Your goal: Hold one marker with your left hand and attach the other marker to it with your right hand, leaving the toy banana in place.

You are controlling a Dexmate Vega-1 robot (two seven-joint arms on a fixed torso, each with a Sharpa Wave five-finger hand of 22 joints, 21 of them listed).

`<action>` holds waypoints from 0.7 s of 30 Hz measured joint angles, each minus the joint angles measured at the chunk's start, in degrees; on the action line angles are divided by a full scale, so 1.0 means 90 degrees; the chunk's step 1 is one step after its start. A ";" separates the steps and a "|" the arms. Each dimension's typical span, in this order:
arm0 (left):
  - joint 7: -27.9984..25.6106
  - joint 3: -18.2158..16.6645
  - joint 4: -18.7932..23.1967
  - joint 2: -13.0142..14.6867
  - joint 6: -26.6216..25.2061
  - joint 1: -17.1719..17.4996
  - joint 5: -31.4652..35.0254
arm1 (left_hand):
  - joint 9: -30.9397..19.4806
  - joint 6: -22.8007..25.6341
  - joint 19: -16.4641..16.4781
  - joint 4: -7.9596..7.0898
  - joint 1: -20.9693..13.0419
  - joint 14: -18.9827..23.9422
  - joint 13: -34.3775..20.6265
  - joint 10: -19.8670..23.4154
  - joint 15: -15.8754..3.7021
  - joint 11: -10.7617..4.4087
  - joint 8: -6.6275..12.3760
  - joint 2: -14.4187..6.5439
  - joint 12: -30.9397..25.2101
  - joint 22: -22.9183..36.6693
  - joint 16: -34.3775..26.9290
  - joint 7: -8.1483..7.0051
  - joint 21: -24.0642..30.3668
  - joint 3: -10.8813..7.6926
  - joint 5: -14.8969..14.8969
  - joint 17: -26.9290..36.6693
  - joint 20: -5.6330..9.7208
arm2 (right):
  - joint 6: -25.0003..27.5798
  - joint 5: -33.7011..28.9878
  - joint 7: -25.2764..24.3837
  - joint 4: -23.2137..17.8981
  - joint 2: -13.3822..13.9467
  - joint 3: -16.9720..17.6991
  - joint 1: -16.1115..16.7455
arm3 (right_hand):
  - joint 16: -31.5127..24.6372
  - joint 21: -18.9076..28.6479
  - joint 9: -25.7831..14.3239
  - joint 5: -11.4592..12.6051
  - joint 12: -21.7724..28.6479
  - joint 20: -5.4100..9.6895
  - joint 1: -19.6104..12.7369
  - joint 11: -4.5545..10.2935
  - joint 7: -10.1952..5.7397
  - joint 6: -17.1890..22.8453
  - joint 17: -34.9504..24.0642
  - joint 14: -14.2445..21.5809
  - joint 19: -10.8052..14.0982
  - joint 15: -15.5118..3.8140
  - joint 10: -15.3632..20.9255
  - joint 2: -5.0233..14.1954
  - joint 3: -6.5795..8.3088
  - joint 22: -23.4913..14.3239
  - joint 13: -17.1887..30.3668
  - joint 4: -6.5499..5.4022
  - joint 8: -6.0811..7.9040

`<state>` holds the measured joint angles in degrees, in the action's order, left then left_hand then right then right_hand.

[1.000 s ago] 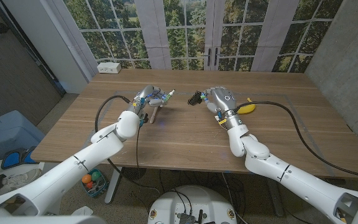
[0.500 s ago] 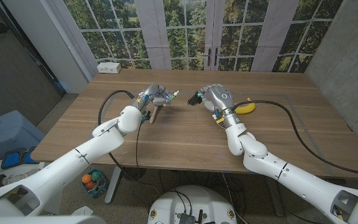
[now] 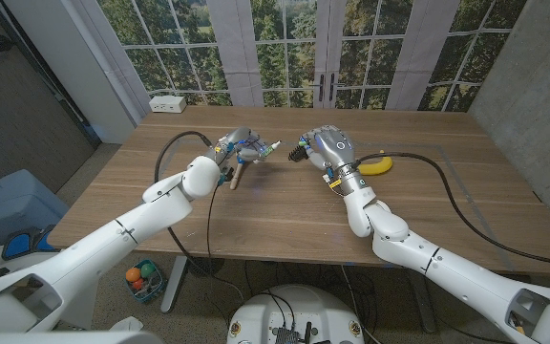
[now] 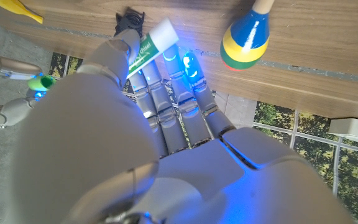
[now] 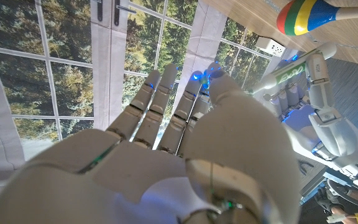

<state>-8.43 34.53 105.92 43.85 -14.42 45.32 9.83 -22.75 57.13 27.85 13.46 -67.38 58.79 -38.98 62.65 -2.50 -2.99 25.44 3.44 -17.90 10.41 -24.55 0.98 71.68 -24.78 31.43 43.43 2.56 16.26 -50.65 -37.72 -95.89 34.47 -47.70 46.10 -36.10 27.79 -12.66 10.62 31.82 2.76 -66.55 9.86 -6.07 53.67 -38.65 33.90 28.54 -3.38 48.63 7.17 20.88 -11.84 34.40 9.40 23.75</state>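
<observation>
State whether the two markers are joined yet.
Apart: the left hand holds the green-and-white marker; the right hand's green marker sits across a gap.

Wooden table [image 3: 285, 205]: toy banana [image 3: 378, 165], maraca [image 3: 238, 173].

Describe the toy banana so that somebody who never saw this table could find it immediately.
Start at the large wooden table in front of the windows and follow the black cable lying over its right half. Just beyond the right robot hand, against that cable, lies the small yellow curved toy banana. It is the only yellow thing flat on the table; the striped wooden maraca lies by the left robot hand.
</observation>
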 measured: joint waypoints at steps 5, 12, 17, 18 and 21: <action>0.0168 0.0055 0.0051 0.0028 -0.0088 -0.0074 0.0066 | -0.0002 0.0000 0.0000 0.0000 0.0006 0.0007 0.0000 0.0000 -0.0007 0.0000 -0.0024 -0.0004 0.0001 0.0000 0.0005 0.0000 0.0000 0.0000 0.0000 0.0019 0.0000 | -0.0041 -0.0057 -0.0009 0.0000 -0.0002 -0.0018 -0.0025 | 0.0000 0.0000 0.0000 0.0000 -0.0001 0.0000 0.0000 0.0000 0.0000 0.0000 -0.0010 0.0001 0.0000 0.0002 0.0000 0.0000 0.0000 0.0000 0.0014 0.0000 0.0000; 0.0341 0.0131 0.0116 0.0048 -0.0186 -0.0171 0.0138 | -0.0003 0.0000 0.0000 0.0026 0.0007 0.0007 -0.0004 0.0028 -0.0007 -0.0013 0.0003 -0.0003 0.0025 0.0000 0.0023 -0.0001 0.0000 -0.0026 -0.0003 0.0054 0.0000 | -0.0105 -0.0138 -0.0031 -0.0032 0.0004 -0.0023 -0.0043 | 0.0034 0.0044 0.0000 -0.0004 0.0001 -0.0046 -0.0001 0.0000 0.0000 0.0000 -0.0029 0.0022 -0.0046 0.0023 0.0000 -0.0001 -0.0001 0.0000 0.0056 0.0001 -0.0001; 0.0410 0.0160 0.0142 0.0049 -0.0199 -0.0204 0.0162 | -0.0004 0.0001 0.0000 0.0026 0.0024 0.0007 -0.0014 0.0033 -0.0007 -0.0008 0.0005 0.0014 0.0035 0.0000 0.0024 -0.0002 0.0038 -0.0026 -0.0008 0.0061 0.0000 | -0.0143 -0.0187 -0.0054 -0.0052 0.0009 -0.0025 -0.0051 | 0.0044 0.0044 0.0000 -0.0005 0.0021 -0.0018 -0.0001 0.0000 0.0000 0.0000 -0.0033 0.0022 -0.0074 0.0023 0.0000 -0.0001 -0.0001 0.0000 0.0088 0.0001 -0.0002; 0.0420 0.0167 0.0146 0.0049 -0.0199 -0.0213 0.0166 | -0.0004 0.0001 0.0000 0.0026 0.0040 0.0007 -0.0017 0.0033 -0.0007 -0.0009 0.0005 0.0030 0.0042 0.0000 0.0024 -0.0002 0.0050 -0.0026 -0.0008 0.0061 0.0000 | -0.0155 -0.0202 -0.0060 -0.0054 0.0009 -0.0027 -0.0054 | 0.0044 0.0049 0.0000 -0.0007 0.0021 -0.0010 -0.0001 0.0000 0.0000 0.0000 -0.0052 0.0022 -0.0082 0.0022 0.0000 -0.0001 -0.0001 0.0000 0.0088 0.0001 -0.0002; 0.0443 0.0178 0.0149 0.0042 -0.0179 -0.0226 0.0170 | -0.0005 0.0094 0.0001 0.0026 0.0054 0.0008 -0.0043 0.0079 -0.0008 -0.0054 0.0004 0.0045 0.0052 0.0000 0.0024 -0.0091 0.0050 -0.0026 -0.0019 0.0073 0.0000 | -0.0184 -0.0230 -0.0078 -0.0055 0.0010 -0.0031 -0.0064 | 0.0044 0.0068 0.0000 -0.0023 0.0021 -0.0010 -0.0001 0.0000 -0.0001 0.0000 -0.0059 0.0021 -0.0082 0.0023 0.0000 -0.0001 -0.0001 0.0000 0.0093 0.0001 0.0008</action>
<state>-4.44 36.13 107.26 44.22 -16.03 43.29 11.36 -22.79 57.98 27.86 13.69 -66.89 58.86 -39.36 63.36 -2.57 -3.48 25.48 3.84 -17.43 10.42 -24.34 0.16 72.13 -25.02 31.26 44.09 2.56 14.61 -52.72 -38.42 -96.38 34.56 -47.98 45.53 -35.70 28.40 -12.66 10.41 32.01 2.67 -66.56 9.86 -6.08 53.68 -39.18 34.10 27.80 -3.17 48.63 7.16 20.87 -11.84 35.24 9.41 23.81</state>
